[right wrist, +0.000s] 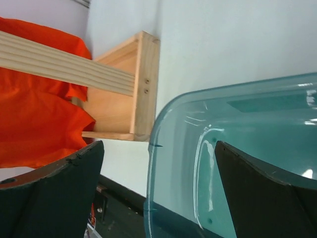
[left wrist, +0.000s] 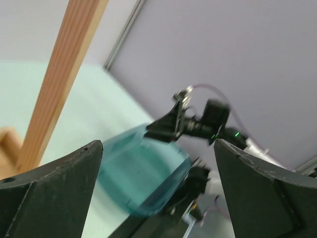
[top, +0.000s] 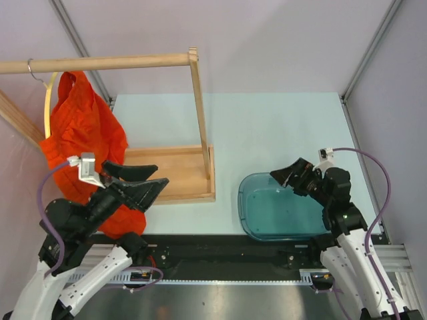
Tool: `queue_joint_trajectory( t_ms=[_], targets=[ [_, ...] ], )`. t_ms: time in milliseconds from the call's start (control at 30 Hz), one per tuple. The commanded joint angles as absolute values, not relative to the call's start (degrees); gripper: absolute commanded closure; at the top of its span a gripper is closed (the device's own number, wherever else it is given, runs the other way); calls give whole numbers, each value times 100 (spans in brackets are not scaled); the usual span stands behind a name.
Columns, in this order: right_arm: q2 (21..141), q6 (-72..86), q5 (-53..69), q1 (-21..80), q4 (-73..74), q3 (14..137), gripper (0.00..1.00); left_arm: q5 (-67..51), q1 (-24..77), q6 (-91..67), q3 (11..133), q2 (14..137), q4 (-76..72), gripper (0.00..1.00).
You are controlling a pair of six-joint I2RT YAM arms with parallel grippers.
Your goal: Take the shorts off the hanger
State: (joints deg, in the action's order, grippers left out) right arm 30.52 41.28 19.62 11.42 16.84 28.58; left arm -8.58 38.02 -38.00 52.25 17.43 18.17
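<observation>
Clearly, we (top: 137, 180) on the left have our two black fingers spread wide, and they hold nothing. In our left wrist view both fingers stand far apart, and only the table, the teal tub, the wall and the other arm show between them. We hang above the near left corner of the pale green tabletop (top: 267, 127), with our tips pointing over the flat wooden base of the rack (top: 177, 175).

The bright orange-red fabric shorts (top: 83, 143) are at our left side, over the left end of the tabletop. They hang on the thin pale-yellow hanger (top: 48, 100). Its small silver hook (top: 31, 69) sits over the thick round wooden rail (top: 100, 63) that runs along the far left. The cloth falls in loose folds, and its lower part is hidden behind our left arm. We cannot tell whether the arm touches it.

We (top: 283, 177) on the right are also spread wide with nothing between the fingers, as our right wrist view shows. We hover over the far left rim of the clear teal plastic tub (top: 280, 217), which stands at the near edge towards the right corner. The tub lies just beside the rack base, not touching it.
</observation>
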Motion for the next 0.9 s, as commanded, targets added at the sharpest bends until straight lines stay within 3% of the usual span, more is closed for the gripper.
queue_joint_trajectory(
  t_ms=[0, 167, 300, 467, 667, 867],
  targets=[
    [3269, 3534, 1846, 1195, 2355, 3278, 0, -633, 3814, -3033, 5975, 1969, 3893, 0],
    [3533, 3042, 2144, 1274, 2443, 3550, 0, -168, 3814, -2743, 6046, 1521, 3560, 0],
    [3533, 2821, 2619, 1599, 2146, 3612, 0, 744, 3814, -2392, 7222, 2265, 4278, 0],
    [3779, 2681, 1997, 2660, 2232, 3954, 0, 1834, 3814, -1829, 9030, 4023, 5562, 0],
    [4121, 2654, 1135, 3629, 2356, 4262, 0, 3355, 3814, -1135, 10403, 5042, 5563, 0],
    [4333, 2716, 704, 4341, 2338, 4438, 0, 4735, 3762, -589, 11020, 5695, 5563, 0]
  ],
)
